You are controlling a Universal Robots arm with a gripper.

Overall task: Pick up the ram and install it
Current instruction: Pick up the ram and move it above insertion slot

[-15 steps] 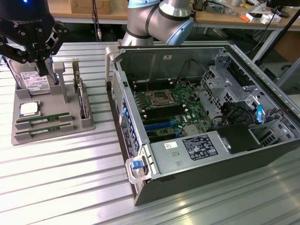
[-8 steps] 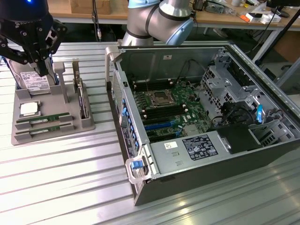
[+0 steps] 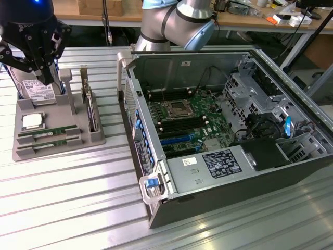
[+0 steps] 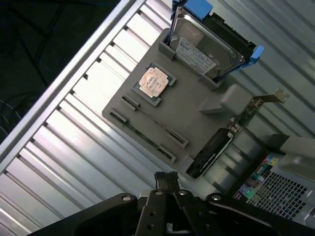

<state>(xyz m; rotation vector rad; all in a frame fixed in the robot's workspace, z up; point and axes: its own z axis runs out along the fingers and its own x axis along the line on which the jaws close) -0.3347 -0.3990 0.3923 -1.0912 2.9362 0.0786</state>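
Two ram sticks lie side by side in slots of the grey holder tray [image 3: 57, 148]: one ram [image 3: 44, 134] nearer the CPU and a second ram [image 3: 48, 142] beside it. In the wrist view they appear edge-on as ram [image 4: 155, 123] and ram [image 4: 142, 138]. My black gripper [image 3: 46, 78] hangs above the tray's front end, well above the sticks. Its fingers [image 4: 166, 178] are pressed together, shut, with nothing between them.
On the tray also sit a square silver CPU [image 3: 32, 121], a hard drive [image 3: 37, 91] standing upright and an expansion card [image 3: 92, 110]. The open computer case [image 3: 156, 177] with its motherboard [image 3: 182, 122] lies at the exterior view's right. A ribbed metal table [image 3: 67, 203] carries everything.
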